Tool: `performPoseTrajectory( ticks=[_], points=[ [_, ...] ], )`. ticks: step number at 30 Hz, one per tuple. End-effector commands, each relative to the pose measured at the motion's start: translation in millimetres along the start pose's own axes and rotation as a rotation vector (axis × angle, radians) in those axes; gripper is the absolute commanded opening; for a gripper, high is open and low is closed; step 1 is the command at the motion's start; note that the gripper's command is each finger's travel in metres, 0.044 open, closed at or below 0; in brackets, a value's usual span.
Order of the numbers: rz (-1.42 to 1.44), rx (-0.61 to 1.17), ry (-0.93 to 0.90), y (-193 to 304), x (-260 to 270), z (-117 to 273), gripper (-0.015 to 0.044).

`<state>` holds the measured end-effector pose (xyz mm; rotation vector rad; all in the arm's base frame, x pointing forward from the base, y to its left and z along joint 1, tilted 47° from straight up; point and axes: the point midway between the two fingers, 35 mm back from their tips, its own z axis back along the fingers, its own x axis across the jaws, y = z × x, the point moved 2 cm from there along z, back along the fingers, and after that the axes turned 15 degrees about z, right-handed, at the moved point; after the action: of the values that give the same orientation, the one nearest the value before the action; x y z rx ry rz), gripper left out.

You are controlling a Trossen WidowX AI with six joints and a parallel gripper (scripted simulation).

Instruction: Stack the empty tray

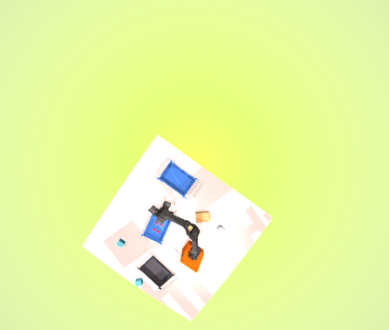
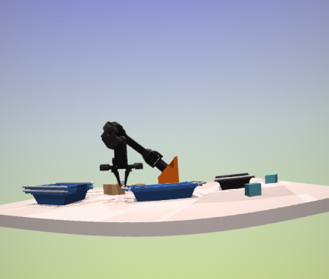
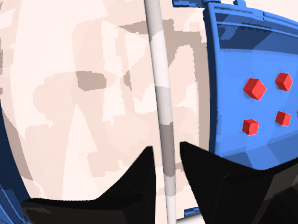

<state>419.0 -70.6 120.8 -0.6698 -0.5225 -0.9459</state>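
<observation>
With its fingers slightly parted and gripping nothing, the hand (image 2: 125, 184) (image 3: 166, 149) hung at the bar (image 3: 162, 95) beside the loaded blue tray (image 1: 154, 236) (image 2: 164, 193) (image 3: 215, 90). Farther out, the empty blue tray (image 1: 178, 178) (image 2: 57, 196) stood on the pale, shadow-patched bench (image 1: 101, 240) (image 2: 133, 215) (image 3: 60, 100), beyond which spread a yellow-green ground.

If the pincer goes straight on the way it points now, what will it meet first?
Probably the near bar of the loaded tray, lined up between the tips of the pincer; how far below is unclear.
</observation>
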Motion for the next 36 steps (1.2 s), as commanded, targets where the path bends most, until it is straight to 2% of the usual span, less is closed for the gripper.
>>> performPoseTrajectory(
  ticks=[1, 7, 14, 22, 36],
  points=[
    [0.007, -0.006, 0.002, -1.8, -1.5, -18.8, 0.0086],
    [0.007, -0.007, 0.001, -2.3, -2.2, -24.3, 0.0086],
    [0.007, -0.006, 0.003, 1.6, -15.7, -0.3, 0.0086],
    [0.007, -0.006, 0.004, 7.3, -37.3, 9.3, 0.0086],
    [0.008, -0.006, 0.005, 17.0, -75.1, -10.5, 0.0086]
  ],
)
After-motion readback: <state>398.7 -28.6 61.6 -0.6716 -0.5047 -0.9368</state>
